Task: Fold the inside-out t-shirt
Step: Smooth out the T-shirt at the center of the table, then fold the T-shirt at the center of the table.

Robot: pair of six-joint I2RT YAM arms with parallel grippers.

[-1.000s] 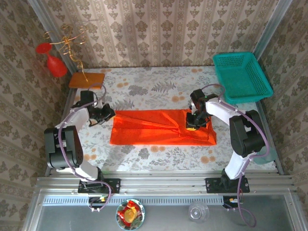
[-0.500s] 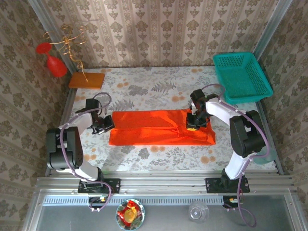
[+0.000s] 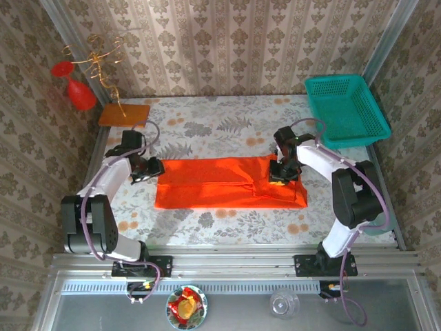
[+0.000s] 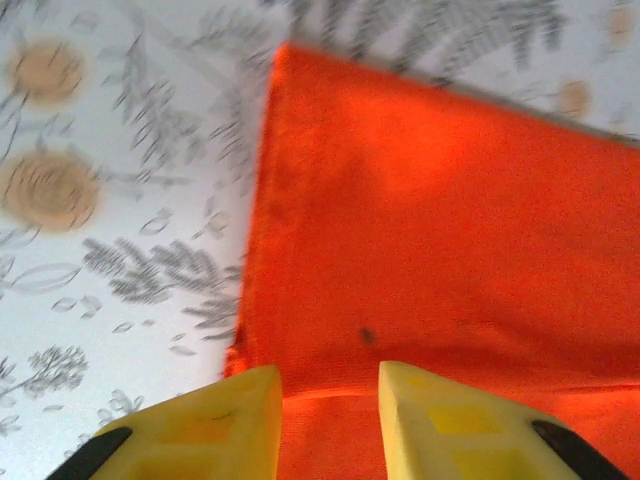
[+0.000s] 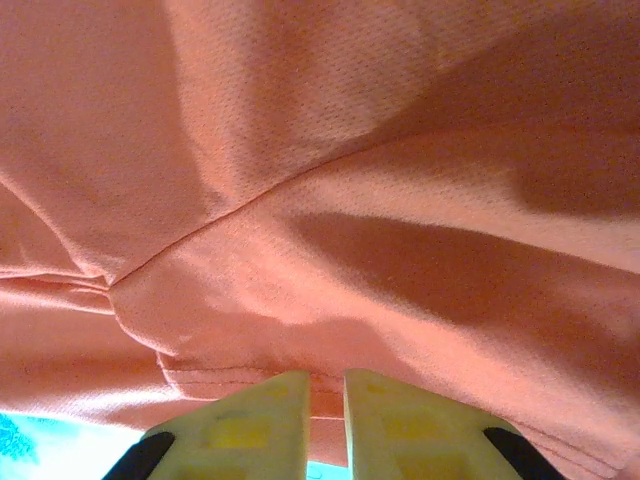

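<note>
Left fingers [image 4: 200,425] slightly spread over the inside-out t-shirt's [image 3: 220,183] left edge | right fingers [image 5: 250,415] nearly together at its right end (pinching cloth or not, cannot tell) | shirt a folded band on the counter [image 3: 207,131], long axis left-right, one end beneath each arm

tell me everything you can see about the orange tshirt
Plain bright orange-red soft cloth, the t-shirt is folded into a long flat band across the flowered table, a seam and creases showing. Its left edge is straight, its right end rumpled. The left claw sits at the left edge, jaws apart; the right claw rests on the right end.
</note>
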